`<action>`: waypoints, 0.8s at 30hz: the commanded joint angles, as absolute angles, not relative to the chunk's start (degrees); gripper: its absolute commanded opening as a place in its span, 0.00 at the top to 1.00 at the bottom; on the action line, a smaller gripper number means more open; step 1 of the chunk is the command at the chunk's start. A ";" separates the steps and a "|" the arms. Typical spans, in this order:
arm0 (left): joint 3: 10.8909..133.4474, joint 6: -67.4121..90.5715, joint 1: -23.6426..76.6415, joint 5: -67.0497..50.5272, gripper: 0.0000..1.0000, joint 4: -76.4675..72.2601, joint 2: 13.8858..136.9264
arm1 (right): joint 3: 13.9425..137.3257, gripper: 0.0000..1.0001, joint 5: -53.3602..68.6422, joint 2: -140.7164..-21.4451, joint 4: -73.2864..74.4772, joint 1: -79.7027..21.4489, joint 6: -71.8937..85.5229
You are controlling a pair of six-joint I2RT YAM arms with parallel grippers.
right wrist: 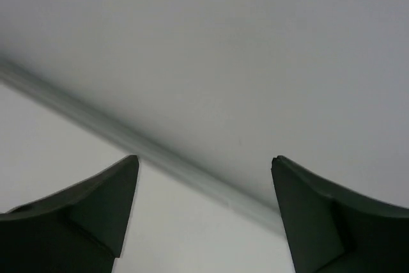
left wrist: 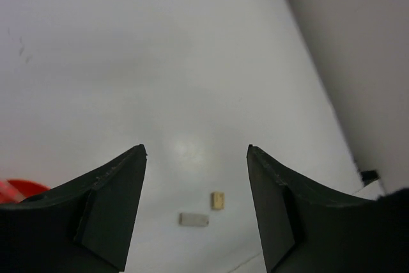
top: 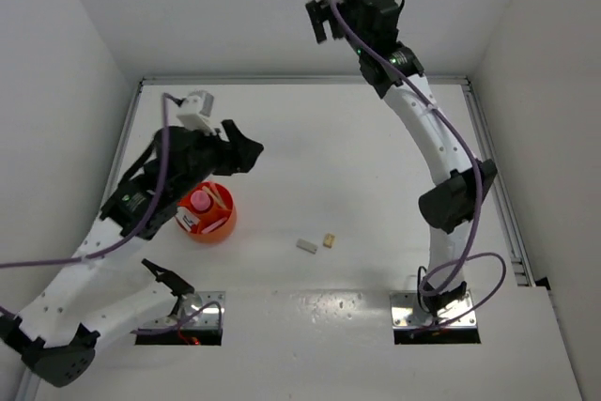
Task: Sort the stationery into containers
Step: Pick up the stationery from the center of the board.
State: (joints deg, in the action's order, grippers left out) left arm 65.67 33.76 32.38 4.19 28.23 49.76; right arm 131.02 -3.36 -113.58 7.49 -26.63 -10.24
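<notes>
Left hand: open, empty, hovering near the bowl.
Right hand: open, raised at the far edge.
Bowl: partly hidden under left arm.

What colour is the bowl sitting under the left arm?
Orange. The bowl shows best in the top external view.

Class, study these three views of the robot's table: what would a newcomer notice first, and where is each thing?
The bright orange bowl at the table's left, with pink items inside, stands out most. Near the table's middle lie a white eraser and a yellow eraser, close together and apart from the bowl. The right gripper hangs high toward the back wall, open and empty.
</notes>
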 commanded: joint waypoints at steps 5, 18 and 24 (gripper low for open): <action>59.77 49.29 44.62 21.25 0.35 34.18 62.83 | 105.93 1.00 -6.34 -102.14 24.67 -20.65 1.12; 66.70 94.11 61.78 30.50 0.41 52.72 85.06 | 89.57 0.40 9.57 -91.60 25.94 -18.19 13.80; 71.63 100.72 62.84 30.50 0.29 54.14 92.54 | 83.76 0.35 10.11 -89.47 23.03 -17.67 14.50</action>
State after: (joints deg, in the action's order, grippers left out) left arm 68.31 92.86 62.04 29.23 51.51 91.83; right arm 84.95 8.71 -90.06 25.76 -18.28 12.60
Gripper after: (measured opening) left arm 0.711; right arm 0.645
